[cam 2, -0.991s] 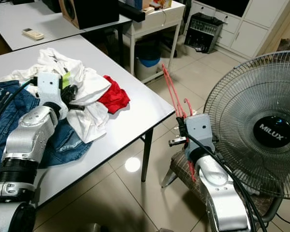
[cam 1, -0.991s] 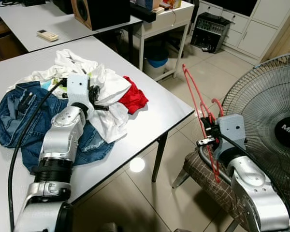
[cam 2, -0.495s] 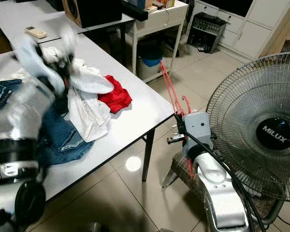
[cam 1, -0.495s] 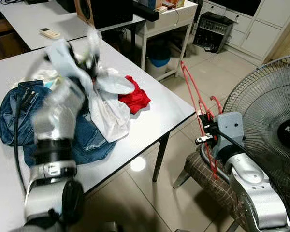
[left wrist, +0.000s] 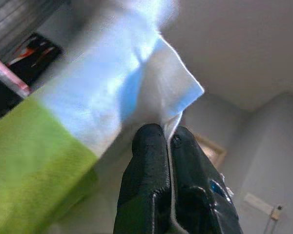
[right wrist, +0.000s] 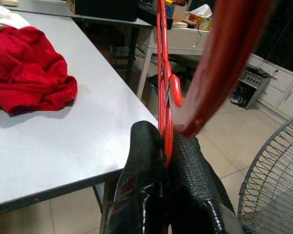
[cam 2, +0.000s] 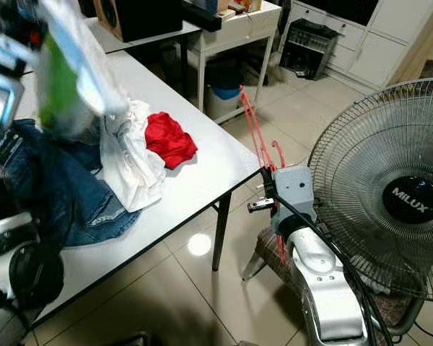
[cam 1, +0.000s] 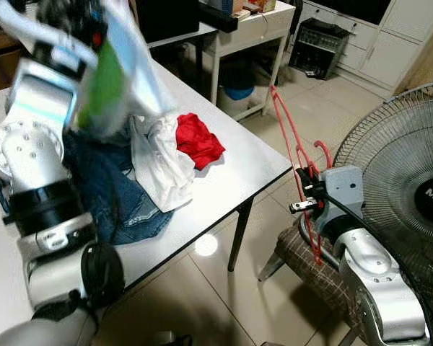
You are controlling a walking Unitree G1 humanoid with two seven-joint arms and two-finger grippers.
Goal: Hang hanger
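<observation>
My right gripper (cam 1: 304, 189) is shut on a thin red hanger (cam 1: 289, 137), held upright off the table's right corner; its fingers (right wrist: 144, 146) pinch the hanger's red wire (right wrist: 162, 73). My left arm is raised high at the upper left and is blurred. The left gripper (left wrist: 167, 135) is shut on the edge of a white, light-blue and green garment (cam 1: 119, 68), which hangs from it above the clothes pile. That garment (left wrist: 88, 122) drapes across the left wrist view.
On the white table (cam 1: 231, 173) lie blue jeans (cam 1: 115, 202), a white shirt (cam 1: 162, 162) and a red cloth (cam 1: 198, 140). A large standing fan (cam 1: 397, 180) is close on the right, with a padded chair (cam 1: 310, 267) under my right arm. A blue bin (cam 1: 238, 90) stands under a further table.
My left arm swung up from the clothes pile, lifting the white, blue and green garment high. The right gripper with the hanger has barely moved.
</observation>
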